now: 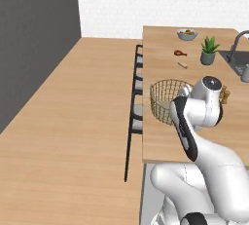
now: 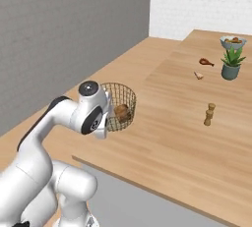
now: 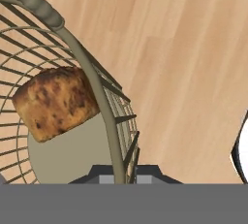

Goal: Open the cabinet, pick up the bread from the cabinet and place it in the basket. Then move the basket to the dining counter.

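Note:
The tan wire basket (image 1: 164, 100) (image 2: 121, 98) is over the near left part of the light-wood dining counter (image 1: 160, 143) (image 2: 167, 137), close to its edge. I cannot tell whether it rests on the top or hangs just above it. The brown bread (image 2: 122, 112) (image 3: 55, 102) lies inside on the basket's floor. My gripper (image 3: 118, 177) is shut on the basket's rim (image 3: 99, 92), on the side nearest the arm, with the wire running up between the fingertips. The cabinet is out of view.
Dark stools (image 1: 136, 107) line the counter's left side. Farther along stand a potted plant (image 1: 208, 51) (image 2: 231, 64), a bowl of food (image 1: 187, 34) (image 2: 233, 40), small food pieces (image 1: 180, 53) (image 2: 206, 62), wooden shakers (image 2: 209, 114) and a faucet (image 1: 235, 46).

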Robot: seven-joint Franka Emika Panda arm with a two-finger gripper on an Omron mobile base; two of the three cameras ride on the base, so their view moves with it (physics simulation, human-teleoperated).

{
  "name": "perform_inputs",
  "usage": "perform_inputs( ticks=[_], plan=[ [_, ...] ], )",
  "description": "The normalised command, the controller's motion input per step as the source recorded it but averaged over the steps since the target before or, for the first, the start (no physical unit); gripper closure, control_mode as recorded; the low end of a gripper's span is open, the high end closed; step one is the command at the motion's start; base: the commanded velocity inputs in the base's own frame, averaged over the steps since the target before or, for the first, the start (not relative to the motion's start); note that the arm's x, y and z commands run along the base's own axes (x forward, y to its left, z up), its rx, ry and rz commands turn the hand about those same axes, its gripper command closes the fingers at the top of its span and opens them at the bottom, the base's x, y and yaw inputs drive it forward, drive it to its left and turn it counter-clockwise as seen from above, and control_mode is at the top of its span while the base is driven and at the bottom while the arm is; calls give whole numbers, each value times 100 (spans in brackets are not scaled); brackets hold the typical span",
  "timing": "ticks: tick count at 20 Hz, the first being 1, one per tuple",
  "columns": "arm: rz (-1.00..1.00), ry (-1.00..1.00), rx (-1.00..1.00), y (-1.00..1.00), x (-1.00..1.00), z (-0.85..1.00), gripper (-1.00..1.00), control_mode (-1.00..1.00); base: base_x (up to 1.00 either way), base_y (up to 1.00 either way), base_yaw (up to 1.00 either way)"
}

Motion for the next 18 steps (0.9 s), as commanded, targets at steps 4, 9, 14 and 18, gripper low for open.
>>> perform_inputs(
  ticks=[4, 9, 14, 18],
  plan=[
    [-8, 2, 1, -44, 100, 0, 100, -100, 0, 0, 0],
    [0, 6, 4, -68, 100, -1, 100, -100, 0, 0, 0],
    [0, 12, 5, -80, 94, -5, 100, -100, 0, 0, 0],
    [0, 11, 2, -6, 43, -19, 100, -100, 0, 0, 0]
  ],
)
